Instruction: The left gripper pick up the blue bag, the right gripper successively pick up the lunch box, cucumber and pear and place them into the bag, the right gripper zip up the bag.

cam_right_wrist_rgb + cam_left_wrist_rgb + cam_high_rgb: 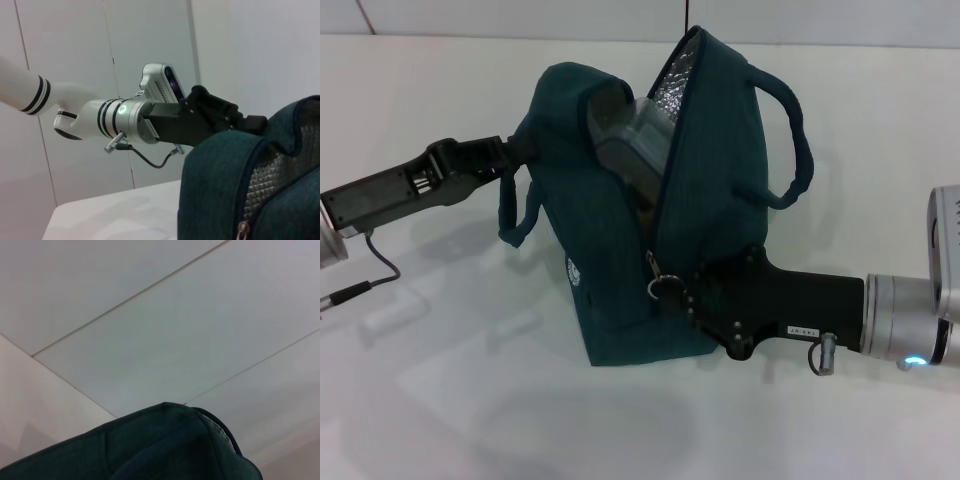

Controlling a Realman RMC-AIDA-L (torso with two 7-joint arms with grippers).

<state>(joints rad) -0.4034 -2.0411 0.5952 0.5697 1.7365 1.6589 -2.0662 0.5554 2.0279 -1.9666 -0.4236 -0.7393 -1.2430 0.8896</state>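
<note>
Blue bag (610, 270) stands tilted at the centre of the white worktop (470, 400), mouth gaping toward 12 o'clock with the silver foil lining (672, 85) exposed and the lunch box (625, 135) lodged in the opening; one loop handle (790, 140) arches at 2 o'clock, the other hangs at 9 o'clock. Left hand (515, 152) comes in from 9 o'clock and is clenched on the bag's upper edge, seen likewise in the right wrist view (250, 122). Right hand (695, 290) reaches in from 3 o'clock at the bag's lower front, right by the zipper's metal ring pull (660, 287); whether it is clenched or released I cannot tell.
</note>
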